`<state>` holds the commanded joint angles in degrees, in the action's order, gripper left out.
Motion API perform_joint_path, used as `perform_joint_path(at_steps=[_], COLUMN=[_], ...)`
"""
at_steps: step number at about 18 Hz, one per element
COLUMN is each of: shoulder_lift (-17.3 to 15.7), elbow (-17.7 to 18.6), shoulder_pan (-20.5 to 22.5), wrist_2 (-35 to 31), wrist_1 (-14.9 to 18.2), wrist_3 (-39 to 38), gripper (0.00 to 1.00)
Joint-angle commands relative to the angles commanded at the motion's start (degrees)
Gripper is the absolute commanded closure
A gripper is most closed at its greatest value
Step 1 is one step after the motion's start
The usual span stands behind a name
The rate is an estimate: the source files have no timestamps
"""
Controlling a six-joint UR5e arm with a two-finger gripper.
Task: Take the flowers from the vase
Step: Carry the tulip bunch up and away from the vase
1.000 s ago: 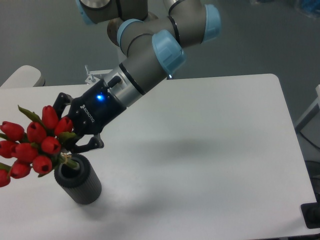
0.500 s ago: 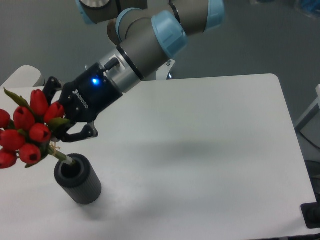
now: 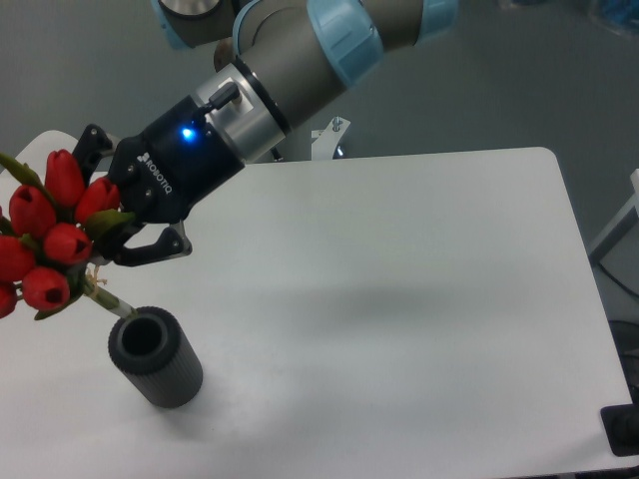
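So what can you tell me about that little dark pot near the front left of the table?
The vase is a short dark grey cylinder with a finely ribbed outer wall, a thick rim and a round hollow centre; it looks like rubber or matte plastic. It stands on the white table near the front left, looking slightly tilted. The stem ends of the flowers sit right at its rim; nothing else touches it.
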<state>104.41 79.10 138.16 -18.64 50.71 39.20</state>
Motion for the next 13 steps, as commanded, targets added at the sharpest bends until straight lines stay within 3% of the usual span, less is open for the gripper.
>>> perform_joint_path(at_steps=[6,13], shoulder_lift=[0.53,1.84], elbow=[-0.09,1.05], shoulder_pan=[7.12,11.43], wrist_2=[4.57,4.76], wrist_1=[-0.17,-0.35], wrist_3=[0.44,2.98], gripper=[0.62,0.62])
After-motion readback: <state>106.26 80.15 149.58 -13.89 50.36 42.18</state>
